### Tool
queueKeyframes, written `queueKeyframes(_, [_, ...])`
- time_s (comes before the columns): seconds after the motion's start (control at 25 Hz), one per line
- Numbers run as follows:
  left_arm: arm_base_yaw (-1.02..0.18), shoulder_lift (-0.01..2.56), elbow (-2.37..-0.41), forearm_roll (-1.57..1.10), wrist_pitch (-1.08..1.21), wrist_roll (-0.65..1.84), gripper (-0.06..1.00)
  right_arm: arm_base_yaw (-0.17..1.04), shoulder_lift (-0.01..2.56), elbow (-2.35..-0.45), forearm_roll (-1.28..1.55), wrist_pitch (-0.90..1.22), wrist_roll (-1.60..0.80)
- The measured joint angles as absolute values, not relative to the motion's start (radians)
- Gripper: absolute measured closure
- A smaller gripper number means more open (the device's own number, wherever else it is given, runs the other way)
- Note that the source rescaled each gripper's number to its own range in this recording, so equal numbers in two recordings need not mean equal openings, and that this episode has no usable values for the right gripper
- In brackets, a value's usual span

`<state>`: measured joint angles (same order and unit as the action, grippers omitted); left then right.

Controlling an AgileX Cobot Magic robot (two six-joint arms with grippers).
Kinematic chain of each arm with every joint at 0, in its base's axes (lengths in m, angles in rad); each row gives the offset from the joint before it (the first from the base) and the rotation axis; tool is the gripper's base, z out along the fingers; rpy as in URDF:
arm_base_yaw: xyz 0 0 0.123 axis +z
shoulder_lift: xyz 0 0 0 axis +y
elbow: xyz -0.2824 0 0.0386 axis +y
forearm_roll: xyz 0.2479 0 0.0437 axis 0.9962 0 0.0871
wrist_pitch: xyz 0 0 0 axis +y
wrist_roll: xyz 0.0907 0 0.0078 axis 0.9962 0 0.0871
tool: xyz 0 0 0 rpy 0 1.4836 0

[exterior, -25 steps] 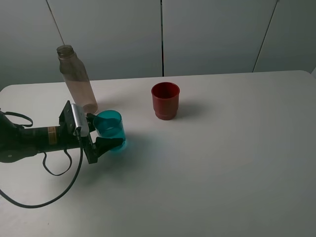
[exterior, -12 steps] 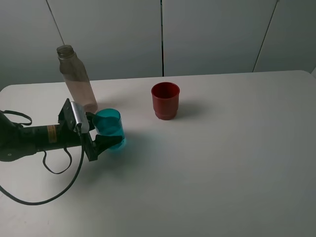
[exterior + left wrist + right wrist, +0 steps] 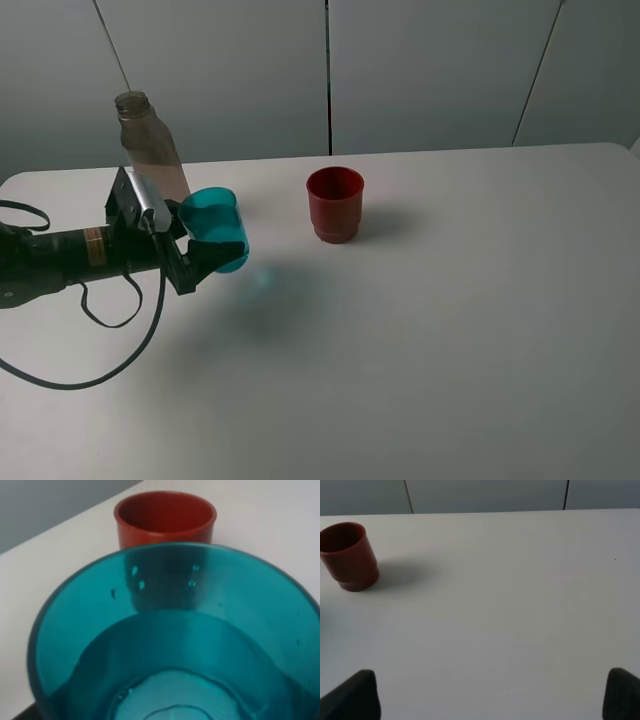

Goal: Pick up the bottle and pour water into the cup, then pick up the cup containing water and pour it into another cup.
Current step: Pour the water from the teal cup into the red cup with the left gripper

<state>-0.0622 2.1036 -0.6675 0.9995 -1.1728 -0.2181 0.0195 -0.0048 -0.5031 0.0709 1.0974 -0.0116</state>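
Teal cup (image 3: 218,232): holds water, raised off the table (image 3: 450,340) at the left, slightly tilted, pinched between the fingers of the left gripper (image 3: 203,243).
Bottle (image 3: 150,150): upright, far left, just behind that gripper.
Red cup (image 3: 334,203): upright, mid-table, well right of the teal cup.
Right gripper (image 3: 490,694): fingers spread wide.

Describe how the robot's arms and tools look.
The left arm is black, with an orange-brown band near the wrist, a silver-grey camera block on top and a thin black cable hanging loose. The left tool has black fingers. Of the right tool, only two black fingertips show, in the right wrist view.
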Motion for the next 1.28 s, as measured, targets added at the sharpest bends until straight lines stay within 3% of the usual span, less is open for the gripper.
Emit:
queueKeyframes(0.36, [-0.161,2.033,-0.666,0.89,-1.092,-0.275,0.74,0.019,-0.005,-0.503,0.071,1.097,-0.012])
queueKeyframes(0.72, [-0.23,1.884,-0.674,0.75,-0.83,-0.302,0.74,0.019,-0.005,-0.503,0.071,1.097,-0.009])
queueKeyframes(1.28, [-0.322,1.824,-0.918,0.71,-0.389,-0.383,0.74,0.019,-0.005,-0.503,0.071,1.097,-0.009])
